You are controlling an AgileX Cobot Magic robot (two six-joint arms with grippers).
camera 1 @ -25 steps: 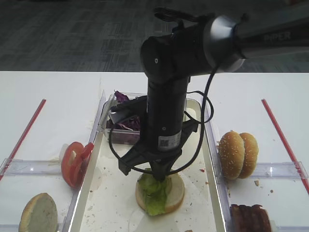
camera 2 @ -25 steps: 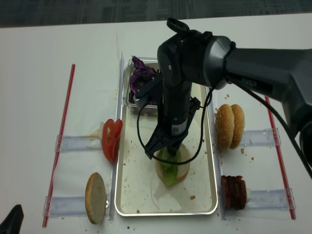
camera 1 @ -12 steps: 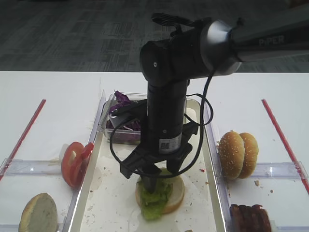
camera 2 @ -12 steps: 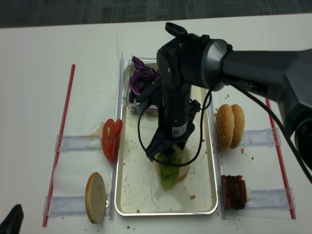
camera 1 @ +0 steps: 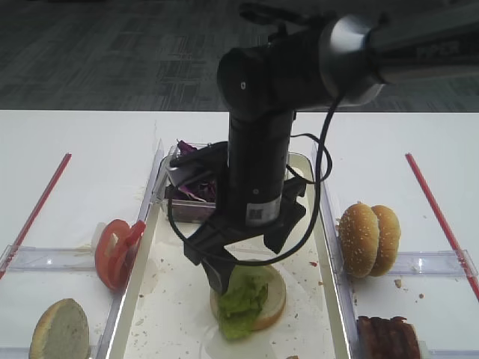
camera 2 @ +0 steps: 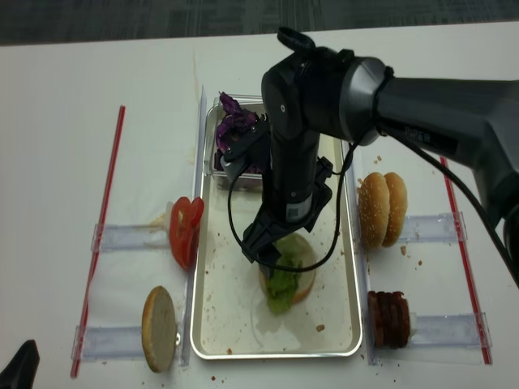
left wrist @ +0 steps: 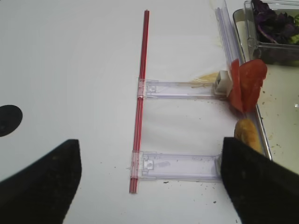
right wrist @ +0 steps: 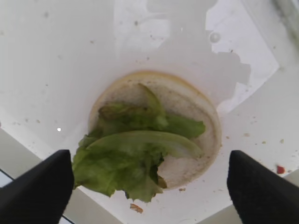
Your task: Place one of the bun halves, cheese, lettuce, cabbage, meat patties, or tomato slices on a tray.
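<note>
My right gripper (right wrist: 150, 186) hangs open just above the tray (camera 1: 171, 314), its fingers (right wrist: 39, 186) wide apart on either side of a lettuce leaf (right wrist: 131, 158). The leaf lies loose on a cut-face-up bun half (right wrist: 191, 154), touched by neither finger. From outside, the right gripper (camera 2: 276, 247) stands upright over the lettuce (camera 2: 281, 285). My left gripper (left wrist: 149, 182) is open over bare table, holding nothing. Tomato slices (camera 1: 114, 253) and a bun half (camera 1: 60, 329) stand left of the tray. Sesame bun halves (camera 1: 369, 238) and meat patties (camera 1: 388, 336) are on its right. Cheese is out of view.
A clear tub of purple cabbage (camera 2: 235, 130) sits at the tray's far end, close behind the right arm. Clear plastic holders (left wrist: 182, 165) and red strips (camera 2: 101, 235) lie on the white table on both sides. Crumbs speckle the tray.
The right gripper went from shut on the lettuce to wide open and lifted slightly. The leaf stays spread on the bun half. The left arm has not moved.
</note>
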